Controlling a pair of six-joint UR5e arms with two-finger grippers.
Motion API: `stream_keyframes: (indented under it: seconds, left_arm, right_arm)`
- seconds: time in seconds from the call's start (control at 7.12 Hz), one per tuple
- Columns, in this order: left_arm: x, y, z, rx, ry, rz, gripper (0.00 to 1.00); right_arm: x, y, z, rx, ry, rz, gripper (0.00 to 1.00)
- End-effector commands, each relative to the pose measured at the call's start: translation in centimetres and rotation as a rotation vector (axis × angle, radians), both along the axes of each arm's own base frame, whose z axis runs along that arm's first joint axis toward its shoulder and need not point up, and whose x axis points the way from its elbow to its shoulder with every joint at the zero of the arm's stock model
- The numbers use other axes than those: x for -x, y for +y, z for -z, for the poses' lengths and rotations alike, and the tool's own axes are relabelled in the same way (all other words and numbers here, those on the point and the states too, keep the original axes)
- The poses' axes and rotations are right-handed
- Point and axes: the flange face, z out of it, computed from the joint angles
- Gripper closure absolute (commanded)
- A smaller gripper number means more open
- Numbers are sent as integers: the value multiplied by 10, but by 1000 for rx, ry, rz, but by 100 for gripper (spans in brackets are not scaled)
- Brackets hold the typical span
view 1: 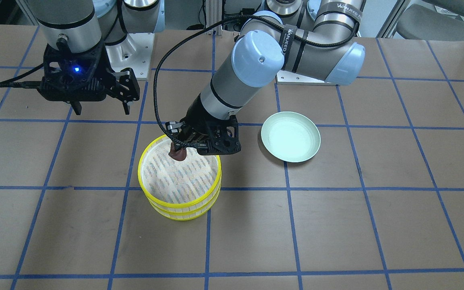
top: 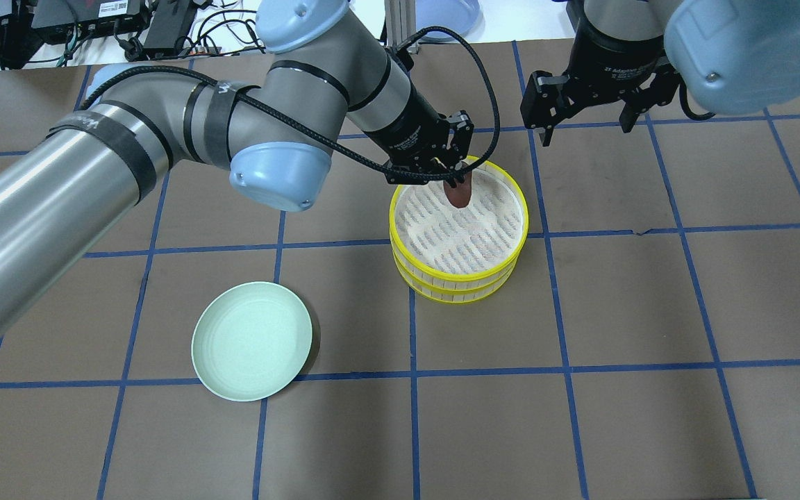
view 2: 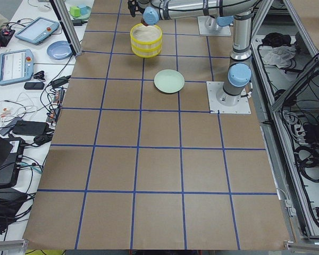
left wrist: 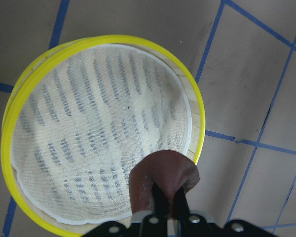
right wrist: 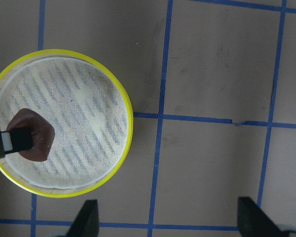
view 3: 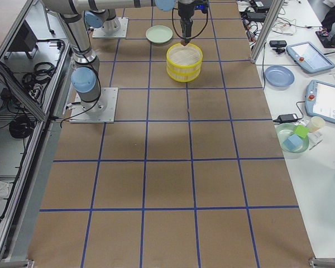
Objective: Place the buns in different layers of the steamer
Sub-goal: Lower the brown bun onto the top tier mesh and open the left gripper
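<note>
The two-tier steamer [top: 458, 232] with yellow rims stands stacked near the table's middle; it also shows in the front view [view 1: 179, 177] and both wrist views [left wrist: 34, 113] [right wrist: 89, 84]. My left gripper [top: 454, 182] is shut on the dark reddish-brown bun [top: 457, 194] and holds it well above the steamer. The bun also shows in the front view [view 1: 179, 154], the left wrist view [left wrist: 163, 180] and the right wrist view [right wrist: 37, 140]. My right gripper [top: 584, 128] is open and empty, raised beside the steamer. The cream-white bun is hidden.
An empty pale green plate [top: 252, 340] lies on the table on my left side, also in the front view [view 1: 291, 137]. Blue tape lines grid the brown table. Tablets and bowls lie on side benches in the side views.
</note>
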Motion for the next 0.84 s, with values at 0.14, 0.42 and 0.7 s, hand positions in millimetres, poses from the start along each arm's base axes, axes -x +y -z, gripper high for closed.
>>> stream_keyframes:
  seconds: [0.14, 0.42, 0.7]
  left_arm:
    - [-1, 3, 4, 27, -36, 6, 0]
    - [-34, 1, -21, 67, -126, 32, 0]
    - [-104, -5, -47, 124, -303, 132, 0]
  right_arm:
    - [3, 1, -5, 14, -7, 13, 0]
    - [3, -2, -8, 46, -22, 31, 0]
    - [4, -1, -7, 38, -34, 96, 0]
